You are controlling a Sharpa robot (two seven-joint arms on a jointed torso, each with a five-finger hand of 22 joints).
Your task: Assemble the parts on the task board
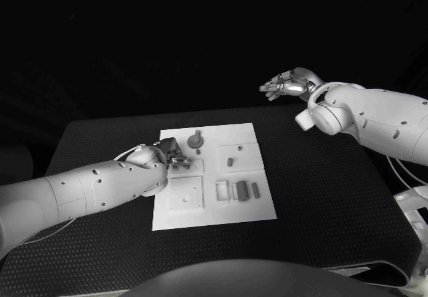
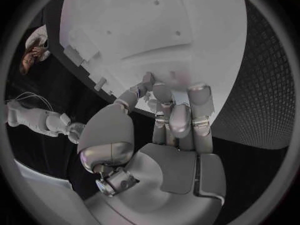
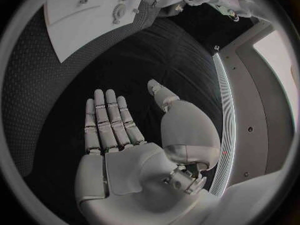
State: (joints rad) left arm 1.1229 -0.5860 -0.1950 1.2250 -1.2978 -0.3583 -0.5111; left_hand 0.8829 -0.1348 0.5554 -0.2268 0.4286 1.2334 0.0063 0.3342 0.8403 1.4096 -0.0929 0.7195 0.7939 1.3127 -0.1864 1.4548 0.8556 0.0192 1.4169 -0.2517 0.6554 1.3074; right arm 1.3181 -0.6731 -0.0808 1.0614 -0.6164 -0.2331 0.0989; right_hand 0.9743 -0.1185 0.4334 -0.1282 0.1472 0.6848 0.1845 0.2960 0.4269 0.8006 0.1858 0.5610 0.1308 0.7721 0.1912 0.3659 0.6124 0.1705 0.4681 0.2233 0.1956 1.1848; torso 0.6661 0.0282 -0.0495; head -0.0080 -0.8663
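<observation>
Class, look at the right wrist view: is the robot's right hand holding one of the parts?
No: the right hand shows an open palm with straight, spread fingers and nothing in it, away from the task board.

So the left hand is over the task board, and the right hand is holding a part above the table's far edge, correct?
Not quite. The right hand holds nothing: the right wrist view shows its fingers spread and empty. The left hand is indeed over the task board.

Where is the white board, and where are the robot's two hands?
task board point(image 1: 240, 207), head view, bare white near corner.
left hand point(image 1: 174, 153), head view, middle of the hand over the board.
right hand point(image 3: 134, 155), right wrist view, open palm.
</observation>
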